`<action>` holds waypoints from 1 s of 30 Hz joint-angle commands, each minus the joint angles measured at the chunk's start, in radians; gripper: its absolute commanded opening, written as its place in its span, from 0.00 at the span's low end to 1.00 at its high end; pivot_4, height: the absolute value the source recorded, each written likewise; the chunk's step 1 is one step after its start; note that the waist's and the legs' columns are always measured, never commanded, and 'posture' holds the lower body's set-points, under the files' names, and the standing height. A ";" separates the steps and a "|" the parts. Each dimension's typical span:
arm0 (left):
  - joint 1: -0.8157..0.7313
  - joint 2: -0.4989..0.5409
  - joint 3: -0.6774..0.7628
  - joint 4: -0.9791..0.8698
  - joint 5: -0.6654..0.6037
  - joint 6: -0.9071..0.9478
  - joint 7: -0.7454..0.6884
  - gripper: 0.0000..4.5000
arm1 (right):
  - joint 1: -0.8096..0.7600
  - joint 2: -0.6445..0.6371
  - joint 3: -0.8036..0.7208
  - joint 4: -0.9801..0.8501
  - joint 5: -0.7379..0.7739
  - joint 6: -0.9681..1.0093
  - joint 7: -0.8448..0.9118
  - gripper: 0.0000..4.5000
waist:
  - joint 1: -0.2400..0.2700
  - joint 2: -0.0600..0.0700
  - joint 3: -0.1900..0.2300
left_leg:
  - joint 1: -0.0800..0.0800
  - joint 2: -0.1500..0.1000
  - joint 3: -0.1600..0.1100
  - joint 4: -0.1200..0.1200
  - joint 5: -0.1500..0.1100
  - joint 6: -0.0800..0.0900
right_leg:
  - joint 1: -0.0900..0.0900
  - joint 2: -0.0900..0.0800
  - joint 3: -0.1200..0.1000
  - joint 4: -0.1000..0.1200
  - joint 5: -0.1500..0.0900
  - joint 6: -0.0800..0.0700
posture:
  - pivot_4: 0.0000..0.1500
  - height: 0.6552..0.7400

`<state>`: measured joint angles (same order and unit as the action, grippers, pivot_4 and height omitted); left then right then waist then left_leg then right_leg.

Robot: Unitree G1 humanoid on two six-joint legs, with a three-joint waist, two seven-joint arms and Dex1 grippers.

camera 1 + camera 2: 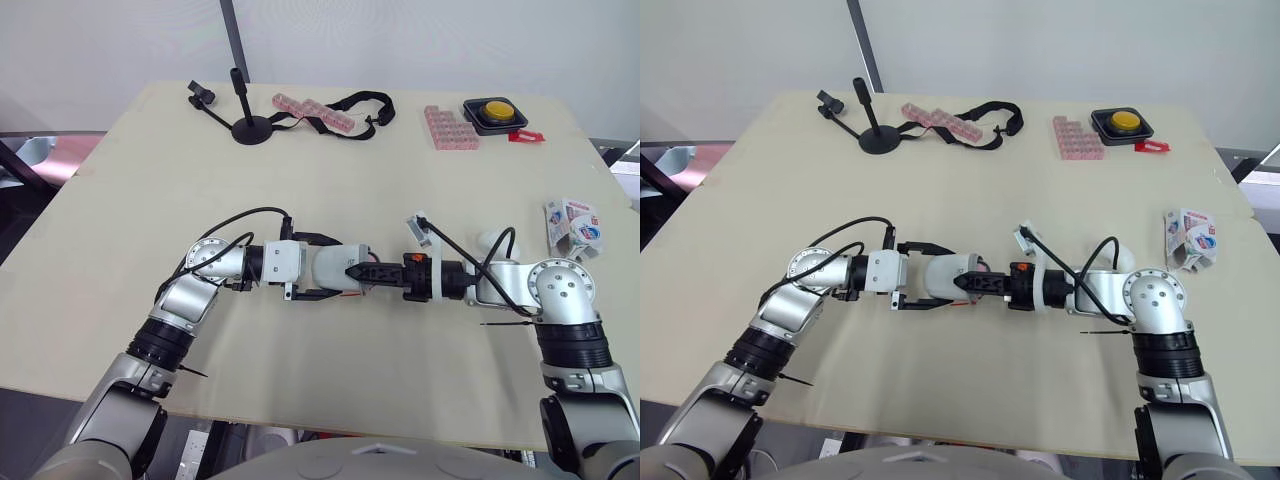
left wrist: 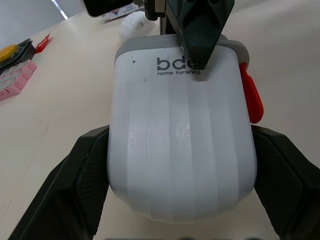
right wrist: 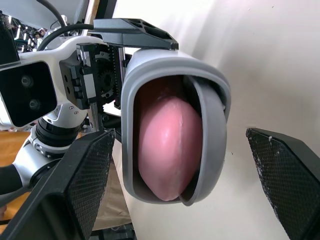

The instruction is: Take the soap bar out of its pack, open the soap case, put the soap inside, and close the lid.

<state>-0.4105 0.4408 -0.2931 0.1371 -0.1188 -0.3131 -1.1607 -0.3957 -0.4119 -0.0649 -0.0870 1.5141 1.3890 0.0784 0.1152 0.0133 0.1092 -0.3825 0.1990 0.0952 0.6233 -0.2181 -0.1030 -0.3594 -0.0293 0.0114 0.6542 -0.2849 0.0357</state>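
The left gripper (image 1: 338,270) is clamping the white case (image 2: 180,145) by its two long sides, its black fingers (image 2: 85,180) pressing flat against the shell. It is holding the case low over the table (image 1: 330,180), and I cannot tell whether the case is touching the wood. The case's grey-rimmed mouth is facing the right gripper (image 1: 360,272), which is reaching straight in from the case's right. That gripper's jaws are standing wide apart, one finger over the case and one under it. The upper fingertip (image 2: 200,55) is resting on the case's top beside the printed logo. The pink soap (image 3: 167,145) is sitting inside the case, filling most of the mouth. The grey lid (image 3: 212,140) is hanging ajar across one side of the opening, not yet shut. The pack (image 1: 575,225) is lying well off to the case's right, at the table's edge. Far beyond the case, a black stand (image 1: 250,125), a black strap (image 1: 360,103), two lots of pink blocks (image 1: 450,128) and a yellow button (image 1: 495,110) are sitting along the far side.
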 commanded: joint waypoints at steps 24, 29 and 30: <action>-0.012 0.003 0.017 -0.046 -0.030 0.021 0.016 0.77 | -0.011 0.004 0.026 -0.017 -0.008 -0.013 0.050 0.46 | 0.000 0.000 0.000 | -0.001 0.000 0.000 0.000 0.000 0.000 | 0.000 0.000 0.000 0.000 0.000 0.000 | 1.00 1.00; -0.018 0.002 0.016 -0.040 -0.030 0.021 0.016 0.77 | -0.009 -0.001 0.026 -0.021 -0.013 -0.011 0.056 0.46 | 0.000 0.000 0.000 | -0.001 0.000 0.000 0.000 0.000 0.000 | 0.000 0.000 0.000 0.000 0.000 0.000 | 1.00 1.00; -0.020 0.001 0.016 -0.038 -0.029 0.021 0.017 0.77 | -0.009 -0.002 0.028 -0.023 -0.017 -0.011 0.059 0.46 | 0.000 0.000 0.000 | -0.001 0.000 0.000 0.000 0.000 0.000 | 0.000 0.000 0.000 0.000 0.000 0.000 | 1.00 1.00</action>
<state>-0.4109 0.4464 -0.2909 0.1366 -0.1193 -0.2913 -1.1487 -0.3960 -0.4073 -0.0451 -0.0834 1.5042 1.3773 0.1299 0.1152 0.0133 0.1092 -0.3834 0.1991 0.0950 0.6232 -0.2183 -0.1033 -0.3599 -0.0293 0.0110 0.6539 -0.2849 0.0357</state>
